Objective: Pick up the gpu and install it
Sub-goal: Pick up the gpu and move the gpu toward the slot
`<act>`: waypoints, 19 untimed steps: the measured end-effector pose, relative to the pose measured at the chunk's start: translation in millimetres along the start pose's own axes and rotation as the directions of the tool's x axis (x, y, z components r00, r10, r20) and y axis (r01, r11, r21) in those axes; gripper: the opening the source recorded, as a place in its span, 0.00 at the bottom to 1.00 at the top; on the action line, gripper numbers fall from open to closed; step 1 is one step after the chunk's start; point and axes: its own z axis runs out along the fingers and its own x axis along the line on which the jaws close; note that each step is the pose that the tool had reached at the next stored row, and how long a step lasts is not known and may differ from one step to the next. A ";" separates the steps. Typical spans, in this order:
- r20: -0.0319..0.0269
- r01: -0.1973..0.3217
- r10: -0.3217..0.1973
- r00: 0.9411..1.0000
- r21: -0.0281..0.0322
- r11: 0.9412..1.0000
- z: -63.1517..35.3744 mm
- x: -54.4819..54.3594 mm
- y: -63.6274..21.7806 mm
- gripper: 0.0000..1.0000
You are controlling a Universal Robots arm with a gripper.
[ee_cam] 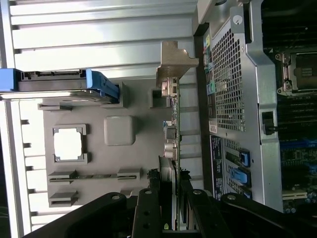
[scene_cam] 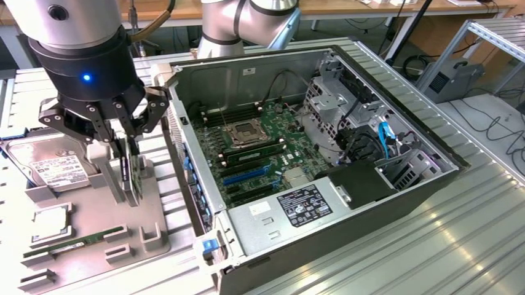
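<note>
The gpu (scene_cam: 133,177) is a thin black card standing on edge over the grey fixture tray (scene_cam: 98,212), to the exterior view's left of the open computer case (scene_cam: 246,69). My gripper (scene_cam: 127,146) comes straight down on it, a finger pressed against each face, shut on the card. In the wrist view the gpu (ee_cam: 173,124) shows edge-on, with its silver bracket at the far end and my gripper (ee_cam: 174,201) clamped on the near end. I cannot tell whether its lower edge still sits in the tray slot. Blue expansion slots (scene_cam: 246,177) lie on the motherboard (scene_cam: 275,144) inside the case.
On the tray lie a hard drive (scene_cam: 51,165), a CPU (scene_cam: 49,222) and a green memory stick (scene_cam: 70,243). The case's perforated side wall (ee_cam: 228,74) stands close beside the card. A grooved metal table (scene_cam: 426,246) lies under everything.
</note>
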 end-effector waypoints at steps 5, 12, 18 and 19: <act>0.000 0.000 0.000 1.000 0.000 1.000 -2.4 -0.1 0.1 0.26; 0.000 0.000 0.000 1.000 0.000 1.000 -4.3 -0.1 0.2 0.26; 0.000 0.000 0.000 1.000 0.000 1.000 -5.8 -0.1 0.3 0.26; 0.000 0.000 0.000 1.000 0.000 1.000 -6.0 -0.2 0.3 0.26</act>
